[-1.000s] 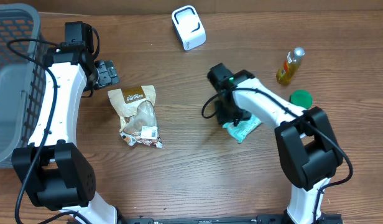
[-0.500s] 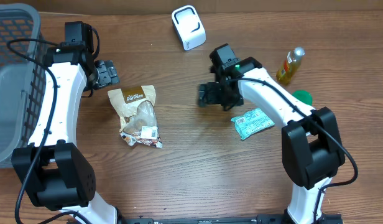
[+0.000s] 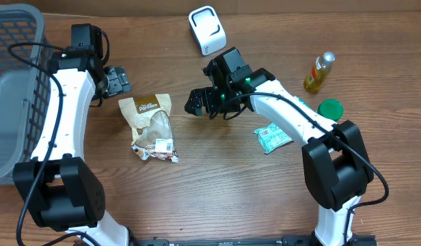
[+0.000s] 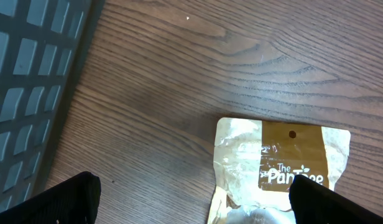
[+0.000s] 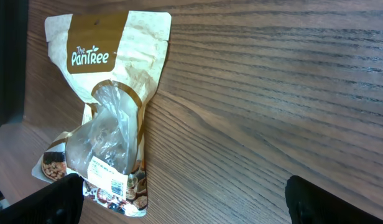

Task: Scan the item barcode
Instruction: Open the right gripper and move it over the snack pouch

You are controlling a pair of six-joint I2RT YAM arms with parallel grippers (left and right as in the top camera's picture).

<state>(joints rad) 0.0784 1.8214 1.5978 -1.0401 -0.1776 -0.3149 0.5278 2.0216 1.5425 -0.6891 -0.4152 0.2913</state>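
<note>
Green packet lies dropped on open counter; right tool, now spread wide and empty, has moved left toward Pantree bag.

Pouch: tan-brown "The Pantree" snack pouch, clear window, lying flat, barcode sticker face up; left of right claw, just beside left claw.
Packet: green packet, flat, right of right claw, apart.
Scanner: white scanner, upright, beyond right claw.

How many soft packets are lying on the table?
2. The brown Pantree pouch lies left of centre; the green packet lies right of centre. The basket at the left edge could hide more.
</note>
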